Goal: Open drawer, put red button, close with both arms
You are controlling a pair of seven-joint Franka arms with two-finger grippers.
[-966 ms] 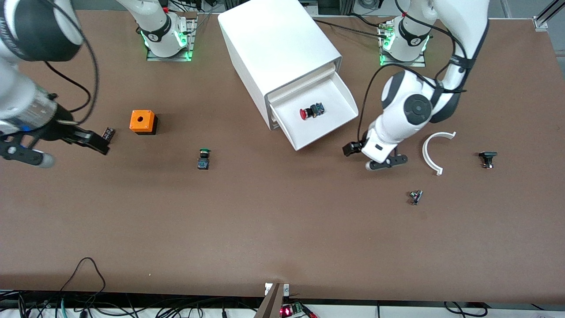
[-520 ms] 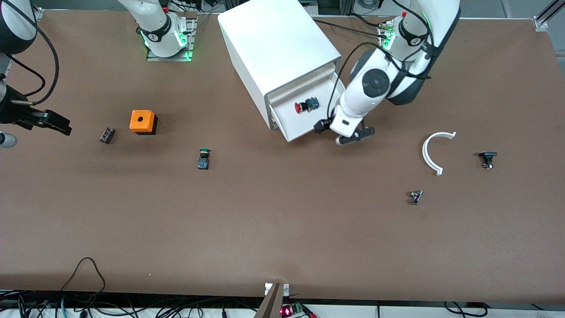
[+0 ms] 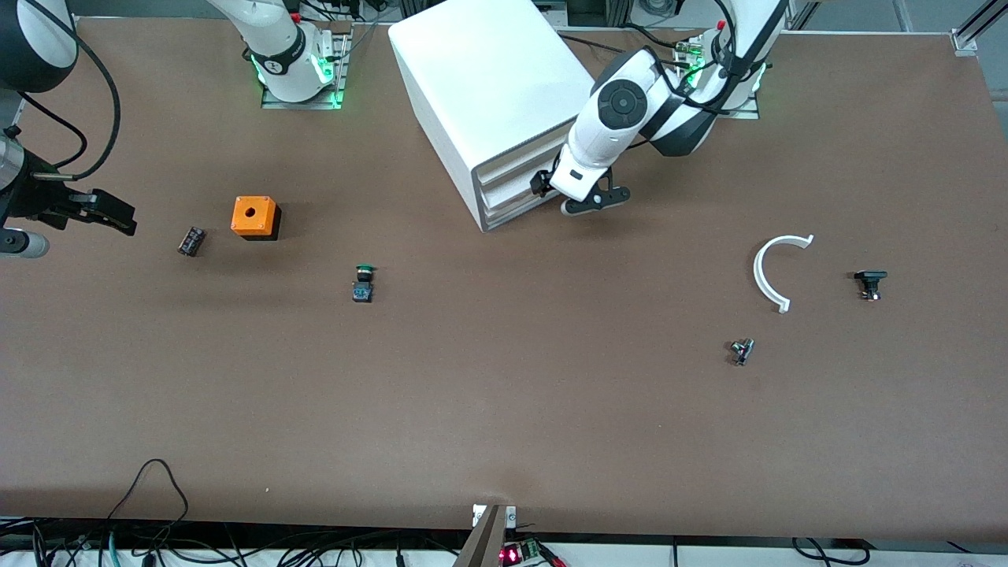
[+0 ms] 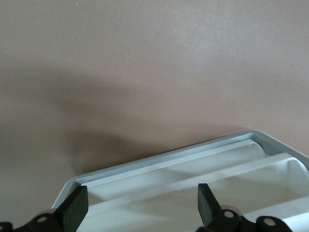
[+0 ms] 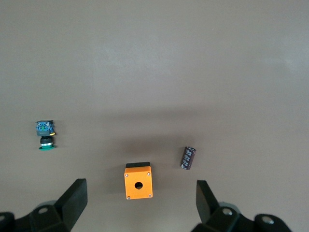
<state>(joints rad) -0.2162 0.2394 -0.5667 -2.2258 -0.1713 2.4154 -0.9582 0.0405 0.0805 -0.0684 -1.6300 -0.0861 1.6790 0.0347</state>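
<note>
The white cabinet (image 3: 488,79) stands near the robots' bases, and all three drawers are shut flush. The top drawer's front (image 3: 504,169) faces the front camera. The red button is hidden, out of view. My left gripper (image 3: 567,194) is open, right against the drawer fronts at the cabinet's corner toward the left arm's end. In the left wrist view the gripper (image 4: 141,193) has its jaws wide apart over the white drawer edges (image 4: 193,169). My right gripper (image 3: 118,219) is open and empty over the table at the right arm's end. It also shows in the right wrist view (image 5: 140,188).
An orange box with a hole (image 3: 254,216) (image 5: 138,181), a dark cylinder (image 3: 190,240) (image 5: 189,157) and a green-capped button (image 3: 363,282) (image 5: 45,135) lie toward the right arm's end. A white curved piece (image 3: 776,268), a black part (image 3: 869,283) and a small metal part (image 3: 741,350) lie toward the left arm's end.
My left gripper has moved toward the cabinet and the open drawer has slid fully shut, hiding the red button. My right gripper drew back from the dark cylinder, then stayed almost still.
</note>
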